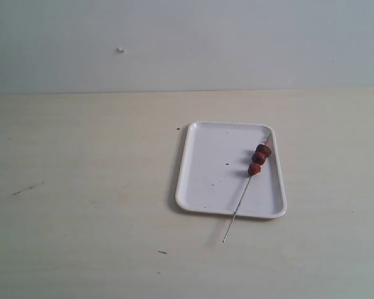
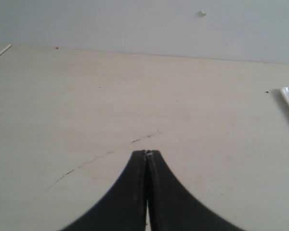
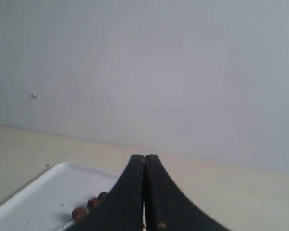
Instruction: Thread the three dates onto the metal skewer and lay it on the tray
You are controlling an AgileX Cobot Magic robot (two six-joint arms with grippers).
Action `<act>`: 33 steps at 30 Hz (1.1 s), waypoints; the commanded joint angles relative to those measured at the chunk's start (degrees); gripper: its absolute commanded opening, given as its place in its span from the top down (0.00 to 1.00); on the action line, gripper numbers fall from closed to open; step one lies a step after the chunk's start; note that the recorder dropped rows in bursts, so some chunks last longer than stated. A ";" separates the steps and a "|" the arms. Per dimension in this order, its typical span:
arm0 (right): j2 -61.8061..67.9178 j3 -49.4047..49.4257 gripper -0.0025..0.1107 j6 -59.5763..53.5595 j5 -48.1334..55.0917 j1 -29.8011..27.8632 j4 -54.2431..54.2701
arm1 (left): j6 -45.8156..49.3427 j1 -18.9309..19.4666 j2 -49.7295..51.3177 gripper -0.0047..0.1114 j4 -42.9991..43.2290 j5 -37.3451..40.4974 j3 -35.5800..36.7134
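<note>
The metal skewer (image 1: 240,202), bearing the three dates (image 1: 259,158), lay one-to-seven o'clock on the tray (image 1: 207,180), nearer the right gripper (image 3: 144,157) than the left gripper (image 2: 146,153); both were pinched closed, empty.

Soft, even, fairly bright light, no glare; in the exterior view the tray (image 1: 206,156) throws a thin shadow toward 8 o'clock, so light arrives from about 2 o'clock; wrist views are hazy, the left gripper (image 2: 147,153) and right gripper (image 3: 144,157) blurred black silhouettes.

Your backdrop: 1 plain pale grey-blue wall (image 1: 237,43) with 1 small white mark (image 1: 120,50); 1 pale beige wood-grain tabletop (image 1: 81,187), lightly scuffed.
</note>
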 commanded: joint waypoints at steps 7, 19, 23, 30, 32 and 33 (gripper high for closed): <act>-0.20 5.68 0.98 41.83 3.72 -8.06 -33.47 | -0.36 0.09 -0.38 0.96 0.25 -0.05 0.10; -0.20 5.68 0.98 41.83 4.00 -9.18 -33.47 | -0.36 0.09 -0.38 0.96 0.25 -0.05 0.10; -0.20 5.68 0.98 41.83 4.00 -9.18 -33.47 | -0.36 0.09 -0.38 0.96 0.25 -0.05 0.10; -0.20 5.68 0.98 41.83 4.00 -9.18 -33.47 | -0.36 0.09 -0.38 0.96 0.25 -0.05 0.10; -0.20 5.68 0.98 41.83 4.00 -9.18 -33.47 | -0.36 0.09 -0.38 0.96 0.25 -0.05 0.10; -0.20 5.68 0.98 41.83 4.00 -9.18 -33.47 | -0.36 0.09 -0.38 0.96 0.25 -0.05 0.10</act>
